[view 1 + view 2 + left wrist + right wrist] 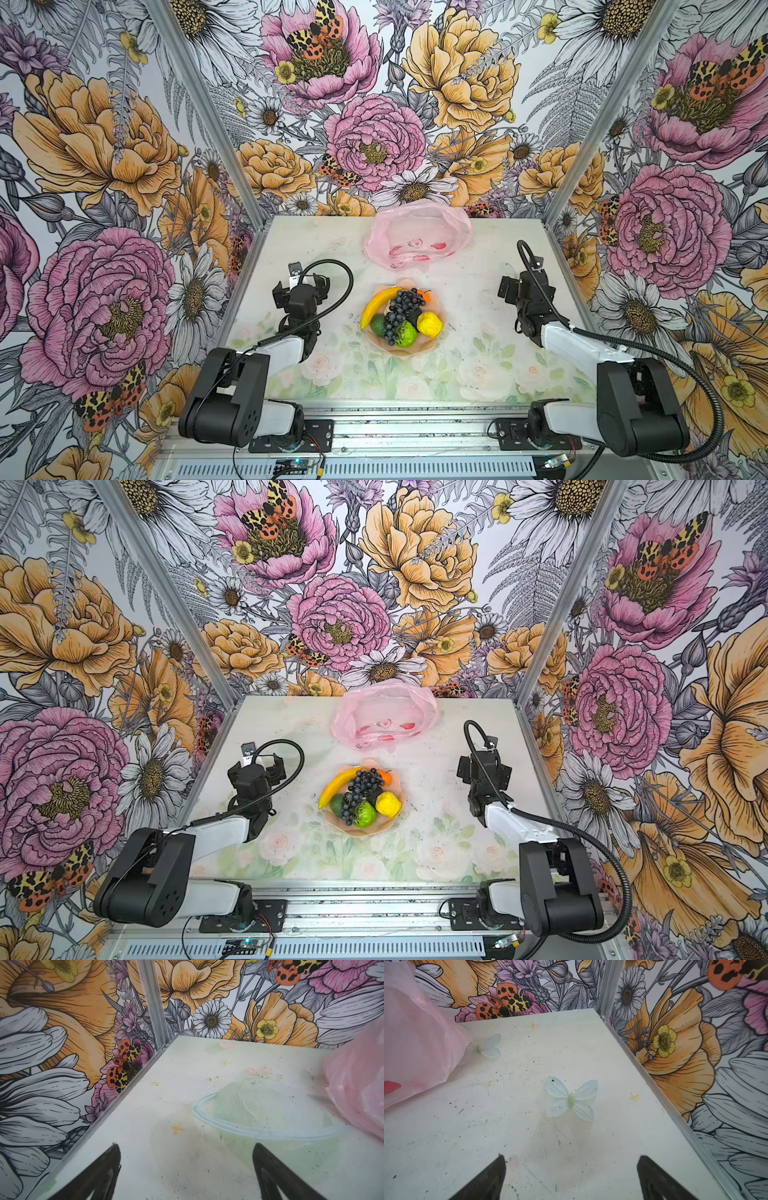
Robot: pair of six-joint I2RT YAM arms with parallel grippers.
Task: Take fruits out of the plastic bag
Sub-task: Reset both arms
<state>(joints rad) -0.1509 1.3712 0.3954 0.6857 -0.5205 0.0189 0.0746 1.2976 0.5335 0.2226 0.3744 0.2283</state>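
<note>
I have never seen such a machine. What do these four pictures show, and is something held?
This robot has a left arm and a right arm at a table. Each arm ends in a two-fingered hand. Two pictures look down on the whole scene from above. The other two come from cameras on the wrists: the dark tips there belong to the left hand and the right hand. Both hands are open and hold nothing. At the back lies a pink plastic bag. In the middle, a peach dish carries a toy banana, grapes, a lemon and a green ball.
</note>
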